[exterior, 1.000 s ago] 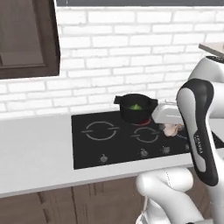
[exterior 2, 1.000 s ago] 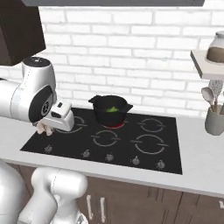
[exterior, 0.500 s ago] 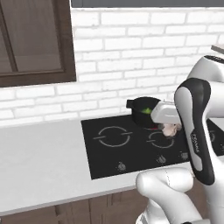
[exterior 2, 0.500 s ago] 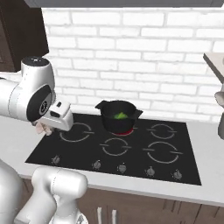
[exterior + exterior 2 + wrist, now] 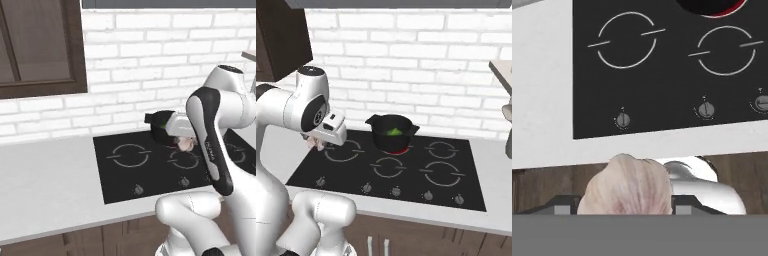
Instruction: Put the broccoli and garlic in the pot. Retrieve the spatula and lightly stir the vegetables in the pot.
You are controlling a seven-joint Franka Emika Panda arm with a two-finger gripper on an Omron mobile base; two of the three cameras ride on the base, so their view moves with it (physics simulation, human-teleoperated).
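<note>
Both base views have slid along the desk [image 5: 45,185] since the earlier frames, so the camera has travelled; the pot [image 5: 392,133] holds its place on the hob [image 5: 406,172] rear burner, broccoli [image 5: 394,132] inside it. Garlic [image 5: 627,186] sits pinched in the pincer [image 5: 624,207], jaws pressed against its sides. Relative to the pot, the pincer [image 5: 316,143] hangs well apart, off the hob's near-left corner.
</note>
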